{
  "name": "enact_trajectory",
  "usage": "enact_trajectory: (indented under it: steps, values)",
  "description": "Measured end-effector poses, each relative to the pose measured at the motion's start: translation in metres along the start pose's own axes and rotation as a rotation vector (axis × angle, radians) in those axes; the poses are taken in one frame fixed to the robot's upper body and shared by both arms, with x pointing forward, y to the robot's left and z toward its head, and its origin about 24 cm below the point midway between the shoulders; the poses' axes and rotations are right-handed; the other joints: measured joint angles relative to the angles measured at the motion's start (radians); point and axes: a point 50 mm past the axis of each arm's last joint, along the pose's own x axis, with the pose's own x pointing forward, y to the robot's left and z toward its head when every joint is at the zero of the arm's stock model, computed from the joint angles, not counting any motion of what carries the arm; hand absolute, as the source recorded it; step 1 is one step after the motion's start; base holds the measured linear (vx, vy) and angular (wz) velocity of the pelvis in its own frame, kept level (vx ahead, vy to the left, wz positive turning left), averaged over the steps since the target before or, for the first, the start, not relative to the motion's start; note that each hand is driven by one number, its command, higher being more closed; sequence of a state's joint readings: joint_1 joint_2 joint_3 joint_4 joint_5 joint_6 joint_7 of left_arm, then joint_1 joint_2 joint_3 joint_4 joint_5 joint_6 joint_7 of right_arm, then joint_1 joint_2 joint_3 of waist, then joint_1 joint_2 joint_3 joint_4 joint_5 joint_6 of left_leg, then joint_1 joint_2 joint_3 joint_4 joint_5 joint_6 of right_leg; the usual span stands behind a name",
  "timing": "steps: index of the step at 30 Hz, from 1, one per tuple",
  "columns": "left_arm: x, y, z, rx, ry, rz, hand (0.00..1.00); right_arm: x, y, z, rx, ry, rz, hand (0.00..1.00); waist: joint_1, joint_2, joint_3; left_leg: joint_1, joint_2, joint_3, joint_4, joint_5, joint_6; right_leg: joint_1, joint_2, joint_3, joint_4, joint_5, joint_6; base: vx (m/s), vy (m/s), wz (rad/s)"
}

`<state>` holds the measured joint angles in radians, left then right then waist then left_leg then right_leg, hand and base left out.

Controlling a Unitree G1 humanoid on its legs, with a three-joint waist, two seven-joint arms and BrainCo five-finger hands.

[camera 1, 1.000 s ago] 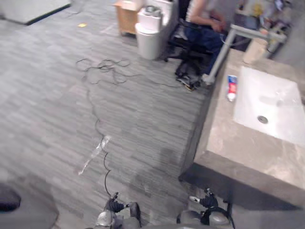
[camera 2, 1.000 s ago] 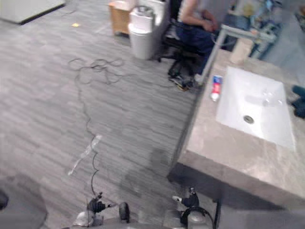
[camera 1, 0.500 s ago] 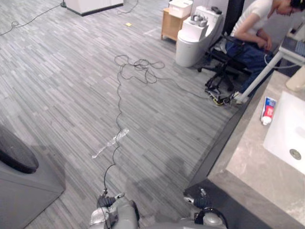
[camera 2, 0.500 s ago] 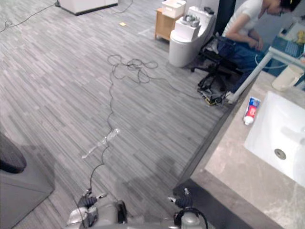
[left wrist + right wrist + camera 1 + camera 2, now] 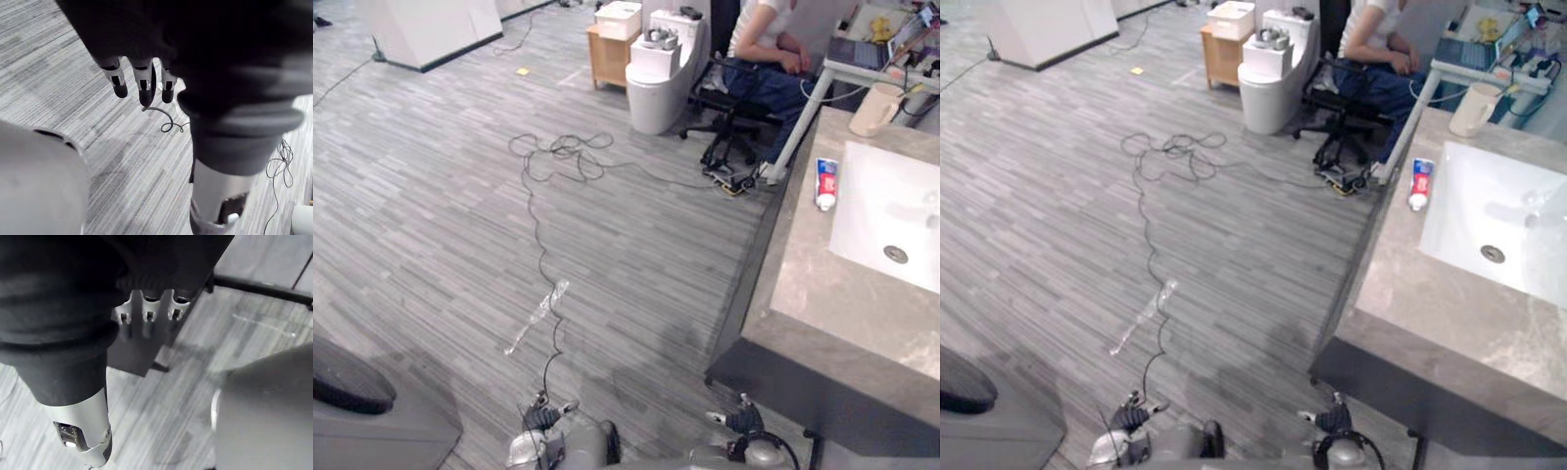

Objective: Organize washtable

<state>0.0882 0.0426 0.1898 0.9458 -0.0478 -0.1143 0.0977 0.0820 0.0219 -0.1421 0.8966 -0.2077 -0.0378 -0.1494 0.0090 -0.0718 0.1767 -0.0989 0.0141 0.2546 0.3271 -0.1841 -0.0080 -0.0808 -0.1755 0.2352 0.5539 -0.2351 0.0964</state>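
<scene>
1. The washtable (image 5: 822, 313), a grey stone slab on a dark base, runs up the right side of the room as seen from the head, from about 4 o'clock to 1 o'clock.
2. A white sink (image 5: 886, 196) is set into the slab, with its drain (image 5: 896, 254) toward the near end. Bare stone borders it on the near and 9 o'clock sides.
3. A tube (image 5: 824, 183) lies flat on the stone just beside the sink's 9 o'clock edge, its white cap pointing to the near end.
4. A beige mug (image 5: 876, 110) stands upright at the slab's far end, at about 12 o'clock from the sink.
5. The grey plank-patterned floor (image 5: 431, 196) spreads from 6 round to 11 o'clock. A clear strip (image 5: 536, 315) lies on it at about 7 o'clock.
6. At 12 o'clock stands a white toilet (image 5: 658, 73). A wooden cabinet (image 5: 610, 54) sits just at its 9 o'clock side, with a white box (image 5: 619, 14) on top.
7. At 1 o'clock a person (image 5: 764, 44) sits on a black chair (image 5: 724, 122) at a desk (image 5: 862, 54).
8. In its wrist view the left hand (image 5: 142, 85) hangs over the floor, fingers straight and side by side, empty.
9. In its own wrist view the right hand (image 5: 149, 313) hangs over the floor likewise, fingers straight in a row, empty.
</scene>
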Motion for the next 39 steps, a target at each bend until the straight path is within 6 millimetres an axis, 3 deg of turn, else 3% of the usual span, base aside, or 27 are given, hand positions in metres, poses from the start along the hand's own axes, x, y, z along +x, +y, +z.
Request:
enact_trajectory:
  steps: [1, 2, 5, 6, 8, 9, 10, 12, 13, 15, 18, 20, 21, 22, 23, 25, 29, 31, 33, 34, 36, 37, 39]
  values:
    - [0.0, 0.003, 0.0, 0.004, 0.0, 0.006, 0.0, 0.0, 0.002, 0.002, 0.005, -0.009, 0.003, 0.0, -0.006, -0.012, 0.001, 0.042, 0.0, 0.007, -0.034, 0.0, 0.001, -0.065, 0.016, -0.015, 0.14, 0.07, -0.024, 0.06, 0.099, -0.24]
    - [0.0, 0.004, 0.001, 0.005, -0.001, 0.01, 0.0, -0.001, 0.004, 0.001, 0.007, -0.006, 0.007, 0.0, -0.006, -0.007, 0.005, 0.06, 0.001, 0.011, -0.052, -0.001, 0.001, -0.082, 0.023, -0.018, 0.179, 0.083, -0.032, 0.11, 0.099, -0.25]
    - [0.001, 0.008, 0.001, 0.008, 0.0, 0.031, 0.0, -0.002, 0.008, 0.002, 0.014, -0.009, 0.015, 0.0, -0.01, -0.028, 0.004, 0.133, 0.014, 0.013, -0.117, -0.002, 0.02, -0.125, 0.074, -0.094, 0.222, 0.018, -0.032, 0.13, 0.031, -0.27]
    - [0.001, 0.008, 0.0, 0.006, 0.005, 0.031, 0.0, -0.002, 0.008, 0.003, 0.017, -0.015, 0.014, 0.0, -0.019, -0.026, 0.004, 0.148, 0.028, 0.014, -0.131, -0.002, 0.02, -0.136, 0.101, -0.154, 0.164, -0.01, -0.042, 0.15, -0.019, -0.12]
    - [0.0, 0.009, -0.004, 0.002, 0.021, 0.038, 0.0, -0.002, 0.008, 0.002, 0.019, -0.018, 0.014, 0.0, -0.023, -0.027, 0.002, 0.164, 0.03, 0.022, -0.155, 0.0, 0.014, -0.123, 0.129, -0.213, 0.003, 0.001, -0.067, 0.14, -0.027, -0.01]
    - [0.001, 0.009, -0.004, 0.009, 0.019, 0.039, 0.0, -0.003, 0.008, 0.0, 0.025, -0.013, 0.012, 0.0, -0.024, -0.034, -0.002, 0.17, 0.011, 0.024, -0.154, -0.008, 0.004, -0.112, 0.127, -0.221, -0.081, 0.042, -0.116, 0.3, -0.082, 0.15]
    - [0.001, 0.008, -0.004, 0.004, 0.024, 0.037, 0.0, -0.003, 0.007, -0.001, 0.044, -0.009, 0.008, 0.0, -0.025, -0.042, -0.011, 0.187, -0.002, 0.021, -0.14, -0.016, -0.002, -0.101, 0.118, -0.224, -0.102, 0.07, -0.1, 0.37, -0.084, 0.19]
    - [-0.002, -0.001, -0.009, -0.016, 0.039, 0.021, 0.0, -0.002, 0.0, -0.004, 0.081, 0.019, -0.027, 0.0, -0.026, 0.009, -0.021, 0.184, 0.027, 0.019, -0.099, -0.026, -0.011, -0.076, 0.129, -0.254, -0.112, 0.063, -0.11, 0.38, -0.049, 0.18]
    - [-0.002, -0.004, -0.01, -0.035, 0.04, 0.021, 0.0, -0.002, -0.005, -0.006, 0.114, 0.034, -0.044, 0.0, -0.029, 0.025, -0.018, 0.174, 0.049, 0.02, -0.052, -0.039, -0.032, -0.052, 0.139, -0.271, -0.135, 0.061, -0.114, 0.31, -0.052, 0.12]
    - [-0.001, -0.005, -0.005, -0.045, 0.024, 0.02, 0.0, -0.001, -0.006, -0.008, 0.162, 0.07, -0.035, 0.0, -0.028, 0.031, -0.011, 0.102, 0.092, 0.021, 0.128, -0.056, -0.059, -0.007, 0.147, -0.292, -0.193, 0.059, -0.117, 0.21, -0.068, -0.03]
    - [0.001, -0.009, 0.004, -0.058, -0.004, 0.011, 0.0, 0.001, -0.01, -0.009, 0.247, 0.118, -0.071, 0.0, -0.023, 0.044, 0.027, 0.001, 0.186, 0.065, 0.367, -0.107, -0.052, 0.098, 0.142, -0.309, -0.26, 0.059, -0.118, 0.12, 0.053, -0.08]
    - [0.002, -0.009, 0.005, -0.047, -0.008, 0.008, 0.0, 0.0, -0.014, -0.013, 0.263, 0.144, -0.111, 0.0, -0.019, 0.045, 0.026, -0.031, 0.212, 0.043, 0.261, -0.101, -0.049, 0.117, 0.136, -0.306, -0.271, 0.053, -0.097, 0.02, 0.237, -0.07]
    - [0.001, -0.013, 0.005, -0.053, -0.007, 0.0, 0.0, 0.001, -0.021, -0.013, 0.252, 0.135, -0.139, 0.0, -0.021, 0.07, 0.022, -0.031, 0.213, 0.004, 0.134, -0.036, -0.057, 0.108, 0.141, -0.296, -0.261, 0.035, -0.071, 0.0, 0.361, -0.13]
    - [0.002, -0.012, 0.004, -0.048, -0.003, 0.0, 0.0, 0.001, -0.024, -0.013, 0.238, 0.131, -0.145, 0.0, -0.02, 0.075, 0.026, -0.029, 0.2, 0.001, 0.119, -0.022, -0.045, 0.107, 0.136, -0.284, -0.261, 0.034, -0.06, 0.04, 0.382, -0.12]
    - [0.002, -0.007, 0.005, -0.033, -0.005, 0.01, 0.0, -0.001, -0.019, -0.016, 0.2, 0.131, -0.123, 0.0, -0.016, 0.043, 0.009, -0.018, 0.148, 0.008, 0.067, -0.023, -0.046, 0.108, 0.112, -0.253, -0.279, 0.041, -0.049, 0.08, 0.237, -0.07]
    - [0.002, -0.004, 0.005, -0.029, -0.007, 0.017, 0.0, -0.002, -0.017, -0.019, 0.152, 0.119, -0.113, 0.0, -0.003, 0.013, -0.007, -0.003, 0.069, 0.009, 0.017, -0.025, -0.042, 0.093, 0.06, -0.208, -0.307, 0.055, -0.022, 0.1, 0.262, 0.0]
    - [0.001, -0.001, -0.001, -0.024, 0.014, 0.024, 0.0, -0.002, -0.011, -0.017, 0.092, 0.084, -0.072, 0.0, 0.008, 0.004, -0.021, 0.045, 0.018, 0.056, -0.01, -0.049, -0.002, 0.088, 0.012, -0.165, -0.273, 0.048, 0.008, 0.1, 0.193, -0.3]
    - [-0.001, -0.001, -0.008, -0.013, 0.043, 0.021, 0.0, -0.001, -0.007, -0.011, 0.06, 0.056, -0.049, 0.0, 0.003, 0.015, -0.021, 0.111, 0.013, 0.112, -0.051, -0.057, 0.011, -0.017, 0.017, -0.141, -0.05, 0.061, 0.002, 0.14, 0.162, -0.72]
    - [-0.002, -0.001, -0.01, 0.012, 0.051, 0.012, 0.0, 0.0, -0.006, -0.007, 0.061, 0.038, -0.037, 0.0, 0.002, 0.024, -0.016, 0.17, 0.014, 0.146, -0.079, -0.06, 0.017, -0.09, 0.015, -0.174, 0.128, 0.099, -0.027, 0.16, 0.115, -0.64]
    - [-0.002, 0.001, -0.011, 0.016, 0.055, 0.015, 0.0, 0.0, -0.004, -0.006, 0.064, 0.035, -0.032, 0.0, -0.002, 0.015, -0.018, 0.209, 0.014, 0.155, -0.094, -0.066, 0.033, -0.114, 0.017, -0.208, 0.207, 0.081, -0.036, 0.24, 0.095, -0.49]
    - [-0.001, 0.002, -0.011, 0.02, 0.06, 0.017, 0.0, 0.0, -0.002, -0.006, 0.067, 0.036, -0.025, 0.0, -0.008, 0.009, -0.021, 0.244, 0.02, 0.158, -0.113, -0.07, 0.045, -0.137, 0.037, -0.261, 0.241, 0.019, -0.034, 0.25, 0.024, -0.12]
    - [-0.001, 0.002, -0.012, 0.019, 0.063, 0.016, 0.0, 0.002, -0.003, -0.001, 0.067, 0.025, -0.024, 0.0, -0.025, 0.012, -0.02, 0.258, 0.032, 0.158, -0.124, -0.075, 0.042, -0.176, 0.068, -0.317, 0.221, -0.022, -0.051, 0.24, -0.021, 0.09]
    - [-0.002, 0.001, -0.013, 0.019, 0.07, 0.015, 0.0, 0.003, -0.002, 0.003, 0.07, 0.011, -0.021, 0.0, -0.043, 0.018, -0.014, 0.287, 0.042, 0.159, -0.142, -0.076, 0.038, -0.209, 0.12, -0.352, 0.135, -0.022, -0.064, 0.31, -0.038, 0.14]
